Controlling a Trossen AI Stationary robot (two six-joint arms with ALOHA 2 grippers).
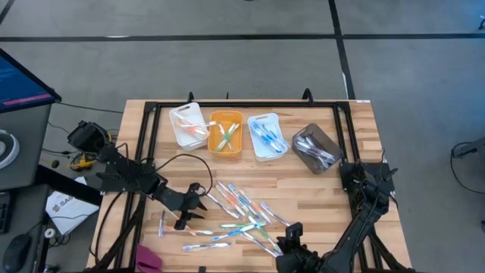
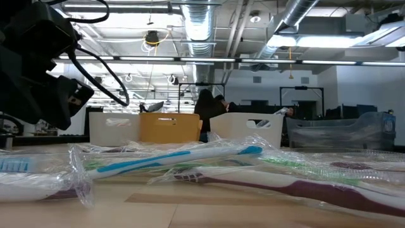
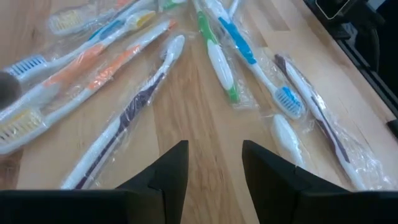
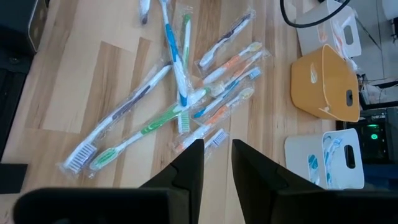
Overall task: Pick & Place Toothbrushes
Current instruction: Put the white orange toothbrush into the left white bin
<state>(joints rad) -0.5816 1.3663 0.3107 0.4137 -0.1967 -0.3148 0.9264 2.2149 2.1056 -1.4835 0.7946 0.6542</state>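
On the bench [image 1: 136, 114], near-left of centre, the left gripper [image 1: 198, 202] hangs low over the loose toothbrushes [image 1: 242, 216], fingers [image 3: 171, 171] apart w/ bare wood between them, holding nothing. Closest brush to it in its wrist view is a white/dark-purple one [image 3: 118, 127], lying just beside the finger line, not between. Right gripper [image 1: 292, 241] waits at the near edge, right of the pile; its wrist view shows a narrow gap between its fingers, nothing held.

Brushes lie wrapped in clear film, fanned and crossing each other mid-bench. Four bins sit along the far side: white [image 1: 188, 123], orange [image 1: 226, 130], pale blue [image 1: 267, 135], grey [image 1: 317, 147], each already w/ some brushes in.

Risks, as I judge: film is slick and crinkly, so fingers may pinch wrap only and the brush slips out on lift. Overlaps mean a grab could drag a neighbour along or pick two. Brushes lie flat, so a shallow descent closes on air; too deep scrapes the wood.

Room: open bench left of the pile and between pile and bins, fair clearance for the carry. A black cable [image 1: 178, 161] loops near the left arm; could snag on the swing to the bins. Right arm is near the pile's near-right corner, so keep reaches apart.
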